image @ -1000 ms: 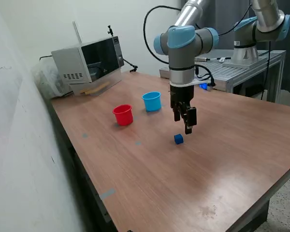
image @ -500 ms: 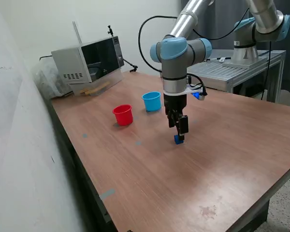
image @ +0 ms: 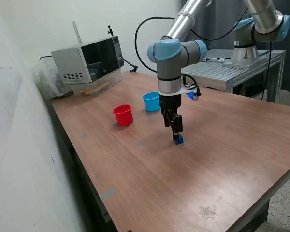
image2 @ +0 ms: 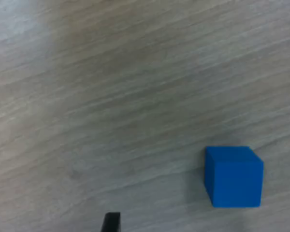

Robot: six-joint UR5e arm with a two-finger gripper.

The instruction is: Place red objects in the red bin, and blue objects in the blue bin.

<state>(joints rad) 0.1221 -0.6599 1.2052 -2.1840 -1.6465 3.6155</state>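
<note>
I'm hovering the end effector (image: 176, 133), fingers apart, over the blue cube (image2: 233, 176) so they're straddling it for pickup

arm bent down, tool (image: 176, 131) spread (fingertips low)

The table (image: 222, 159) looks like smooth wood-grain laminate, while the blue cube (image2: 233, 177) appears matt.
</note>
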